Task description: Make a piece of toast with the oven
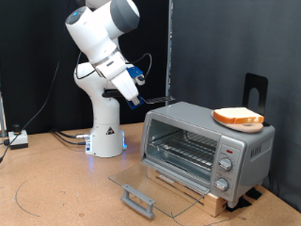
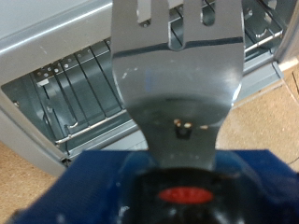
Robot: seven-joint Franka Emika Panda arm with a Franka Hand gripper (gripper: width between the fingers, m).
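The oven (image 1: 209, 141) stands at the exterior view's right with its glass door (image 1: 160, 181) dropped flat open and its wire rack (image 1: 184, 149) bare. The piece of toast (image 1: 238, 117) lies on a round wooden plate (image 1: 250, 126) on top of the oven. My gripper (image 1: 134, 97) hangs in the air to the exterior view's left of the oven, above and apart from it. In the wrist view a metal fork-shaped tool (image 2: 177, 65) sticks out from a blue mount (image 2: 93, 187) over the oven's rack (image 2: 75, 89). The fingers themselves are hidden.
The robot's white base (image 1: 105, 132) stands to the left of the oven. The door handle (image 1: 139, 200) juts toward the table's front. A black stand (image 1: 254, 89) rises behind the oven. Cables and a small box (image 1: 17, 139) lie at the far left.
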